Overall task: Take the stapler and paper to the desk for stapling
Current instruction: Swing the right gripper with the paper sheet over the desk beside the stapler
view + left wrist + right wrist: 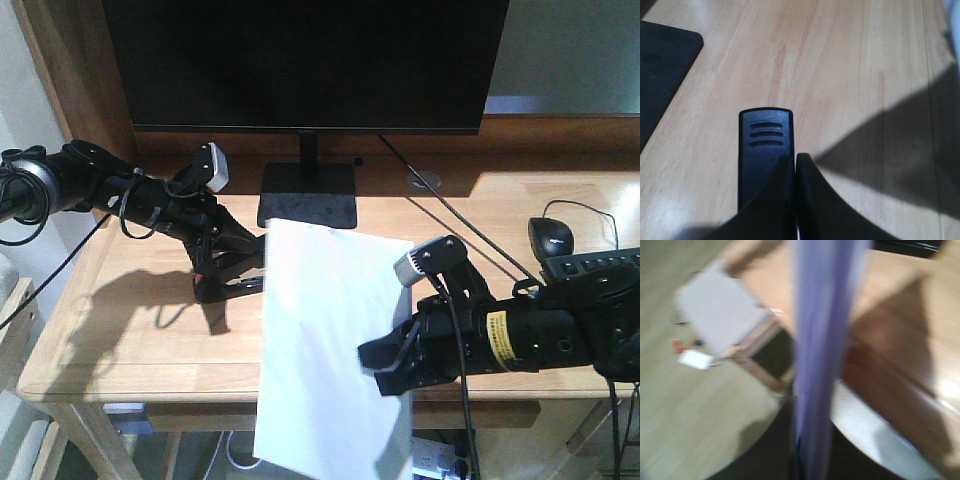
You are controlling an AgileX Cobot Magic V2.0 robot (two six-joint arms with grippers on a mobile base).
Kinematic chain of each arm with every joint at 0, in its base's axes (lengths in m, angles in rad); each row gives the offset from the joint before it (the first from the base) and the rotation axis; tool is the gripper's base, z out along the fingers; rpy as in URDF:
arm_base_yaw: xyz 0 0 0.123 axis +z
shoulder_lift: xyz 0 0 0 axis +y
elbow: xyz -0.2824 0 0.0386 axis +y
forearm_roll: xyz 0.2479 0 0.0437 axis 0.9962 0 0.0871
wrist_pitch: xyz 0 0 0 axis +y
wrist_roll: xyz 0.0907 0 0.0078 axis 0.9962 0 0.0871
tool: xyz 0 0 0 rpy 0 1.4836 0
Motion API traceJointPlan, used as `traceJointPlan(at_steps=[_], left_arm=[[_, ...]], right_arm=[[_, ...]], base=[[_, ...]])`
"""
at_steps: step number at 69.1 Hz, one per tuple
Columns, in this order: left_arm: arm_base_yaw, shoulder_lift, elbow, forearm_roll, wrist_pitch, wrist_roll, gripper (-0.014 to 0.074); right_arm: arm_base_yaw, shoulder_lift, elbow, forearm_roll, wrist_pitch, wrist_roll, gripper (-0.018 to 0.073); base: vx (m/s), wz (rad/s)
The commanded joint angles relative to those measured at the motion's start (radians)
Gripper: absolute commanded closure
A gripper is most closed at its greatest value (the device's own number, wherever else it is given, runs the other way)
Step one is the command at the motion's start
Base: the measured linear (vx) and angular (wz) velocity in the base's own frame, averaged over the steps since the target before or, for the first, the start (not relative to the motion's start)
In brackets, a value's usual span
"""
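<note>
- Paper (320, 340): thin, light and limp; likely to sag, curl or slip out of a narrow pinch. Best taken flat at one edge, well inside the margin, and carried slowly.
- Held off the surface (130, 330) for now, tilted, with the upper part over the wood and the lower part hanging past the front rim.
- Right end effector (392, 366): clamped on the right edge of the sheets, reaching in low from the right. Seen edge-on and blurred in the right wrist view (815, 365).
- Stapler (213, 290): small, rigid and compact, probably dense for such a size. Smooth black plastic, so likely a little slippery. Best gripped across the narrow sides near the middle, away from the hinged top.
- Resting on the surface just left of the paper, orange-red patch at the near-left end.
- Left end effector (795, 159): fingertips together, only a slit between, sitting over the rear of the stapler (765, 145). Nothing seen pinched; contact impossible to tell.
- Left arm: stretched in from the left, wrist pitched down toward the wood.
</note>
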Motion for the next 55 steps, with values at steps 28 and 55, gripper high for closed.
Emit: traceJointPlan(at_steps=[28,55], left_arm=[[-0.002,-0.068,-0.027,-0.057,0.024,-0.009,0.0603],[-0.002,-0.068,-0.027,-0.056,0.024,-0.009,0.0603]], right_arm=[[-0.003,0.017,-0.026,-0.002,0.387,0.064,0.0564],[-0.003,0.163,-0.135,-0.003,0.346,0.049,0.0564]], base=[[0.00,0.00],[0.00,0.00]])
